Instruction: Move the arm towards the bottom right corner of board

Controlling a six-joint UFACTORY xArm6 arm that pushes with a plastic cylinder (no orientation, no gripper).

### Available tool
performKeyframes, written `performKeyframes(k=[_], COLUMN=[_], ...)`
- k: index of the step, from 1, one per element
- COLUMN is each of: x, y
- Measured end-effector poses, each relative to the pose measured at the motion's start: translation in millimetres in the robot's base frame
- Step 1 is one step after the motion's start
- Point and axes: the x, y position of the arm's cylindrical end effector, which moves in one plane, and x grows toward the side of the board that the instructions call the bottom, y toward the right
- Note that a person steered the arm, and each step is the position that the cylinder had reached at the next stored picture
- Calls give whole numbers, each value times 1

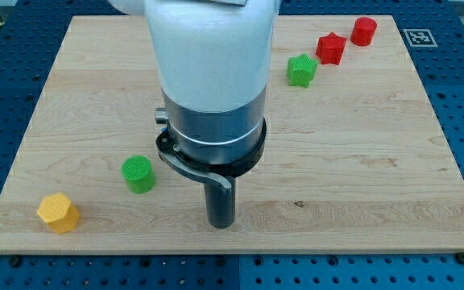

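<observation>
While the white arm (208, 64) fills the middle of the view, my tip (220, 224) sits on the pale wooden surface (361, 161) near its bottom edge, about midway along, touching no block and carrying nothing; the rod has no jaws. A green cylinder (138, 174) stands nearest, towards the view's left. A yellow hexagonal block (59, 213) rests by the bottom left corner. A green star-shaped block (301, 70), a red star-shaped block (330, 48) and a red cylinder (364, 31) trail towards the top right corner.
</observation>
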Motion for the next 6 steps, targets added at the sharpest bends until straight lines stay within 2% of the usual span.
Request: performKeyframes(k=[2, 6], x=[0, 0], y=[2, 157])
